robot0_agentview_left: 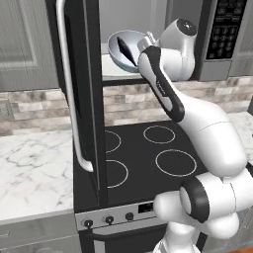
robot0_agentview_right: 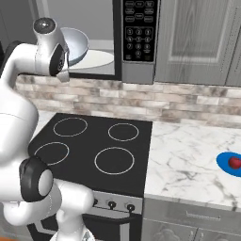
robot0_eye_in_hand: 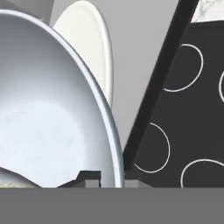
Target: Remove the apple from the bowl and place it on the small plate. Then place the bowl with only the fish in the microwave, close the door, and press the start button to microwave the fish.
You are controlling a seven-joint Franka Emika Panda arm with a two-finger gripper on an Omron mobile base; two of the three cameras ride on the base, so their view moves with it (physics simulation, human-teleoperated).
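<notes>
My gripper [robot0_agentview_left: 144, 46] is shut on the rim of the white-bluish bowl [robot0_agentview_left: 120, 45], holding it tilted at the mouth of the open microwave [robot0_agentview_left: 203, 54], just above the white turntable plate [robot0_agentview_left: 112, 68]. The dark fish [robot0_agentview_left: 126, 51] lies inside the bowl. In the hand view the bowl [robot0_eye_in_hand: 48, 109] looms large, with one fingertip [robot0_eye_in_hand: 90, 176] inside its rim. The black door [robot0_agentview_left: 84, 99] stands swung out to the left, its silver handle [robot0_agentview_left: 68, 94] facing me. Far right on the counter, the red apple [robot0_agentview_right: 234, 162] rests on the small blue plate [robot0_agentview_right: 224, 163].
The black keypad panel [robot0_agentview_right: 139, 30] is on the microwave's right side. Below lies the black stove [robot0_agentview_right: 94, 141] with four rings. Marble counter [robot0_agentview_right: 188, 160] runs to the right, and grey cabinet doors [robot0_agentview_right: 197, 37] hang beside the microwave.
</notes>
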